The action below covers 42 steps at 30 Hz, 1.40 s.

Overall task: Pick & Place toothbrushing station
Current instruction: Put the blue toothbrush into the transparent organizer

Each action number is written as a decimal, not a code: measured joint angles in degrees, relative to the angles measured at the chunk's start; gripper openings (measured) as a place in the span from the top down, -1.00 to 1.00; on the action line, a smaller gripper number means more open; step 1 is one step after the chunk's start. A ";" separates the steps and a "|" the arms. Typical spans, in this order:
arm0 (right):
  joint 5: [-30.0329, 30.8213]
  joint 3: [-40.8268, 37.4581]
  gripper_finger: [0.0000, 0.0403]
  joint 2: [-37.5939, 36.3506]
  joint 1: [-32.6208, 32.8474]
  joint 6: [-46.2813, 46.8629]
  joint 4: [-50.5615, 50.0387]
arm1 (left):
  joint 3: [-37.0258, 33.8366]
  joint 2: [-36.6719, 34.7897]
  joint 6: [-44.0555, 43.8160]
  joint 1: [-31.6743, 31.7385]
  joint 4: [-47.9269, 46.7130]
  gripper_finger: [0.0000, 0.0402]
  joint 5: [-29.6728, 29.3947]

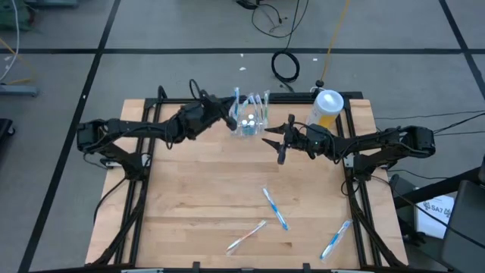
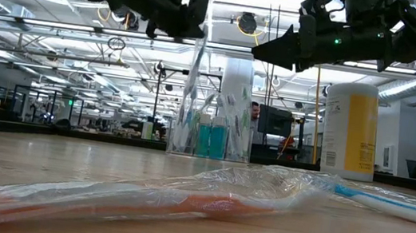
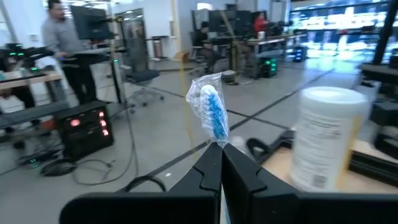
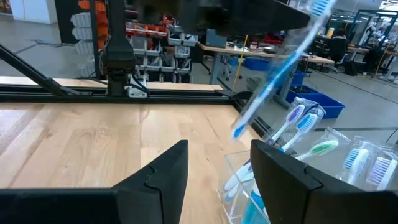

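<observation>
The clear plastic holder [image 1: 251, 121] stands on its base at the table's far middle, with several toothbrushes upright in it; it also shows in the low view [image 2: 212, 125] and the right wrist view [image 4: 298, 174]. My left gripper [image 1: 230, 114] is just left of it, shut on a wrapped blue toothbrush [image 2: 196, 67]. My right gripper [image 1: 276, 141] hovers open and empty to the holder's right, above the table [image 4: 217, 163]. My left gripper pinches the wrapped toothbrush between its two fingers just below the brush head [image 3: 217, 140]. The fingers come from the table's left, across the brush. The brush stands nearly upright, head up [image 3: 210, 107], lifted clear, with its lower end [image 4: 239, 130] at the holder's rim.
A yellow canister with a white lid [image 1: 326, 108] stands right of the holder at the far edge. Three wrapped toothbrushes lie on the near half of the table [image 1: 275, 208], [image 1: 246, 236], [image 1: 335, 239]. People and desks show in the room beyond.
</observation>
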 joint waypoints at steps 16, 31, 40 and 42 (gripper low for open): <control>-0.17 0.00 0.17 0.00 0.00 -1.69 -0.02 | 0.04 11.87 3.83 4.13 10.31 0.99 -1.20; -0.20 0.00 0.17 0.00 -0.87 -1.75 0.00 | 0.01 14.40 8.85 1.00 4.60 0.97 -9.09; -0.20 0.00 0.17 0.00 -1.20 -1.75 -0.02 | 0.02 14.43 9.35 -2.95 -3.44 0.97 -19.40; -0.20 0.00 0.17 0.00 -1.22 -1.75 -0.02 | 0.02 14.43 9.34 -3.98 -4.46 0.98 -20.85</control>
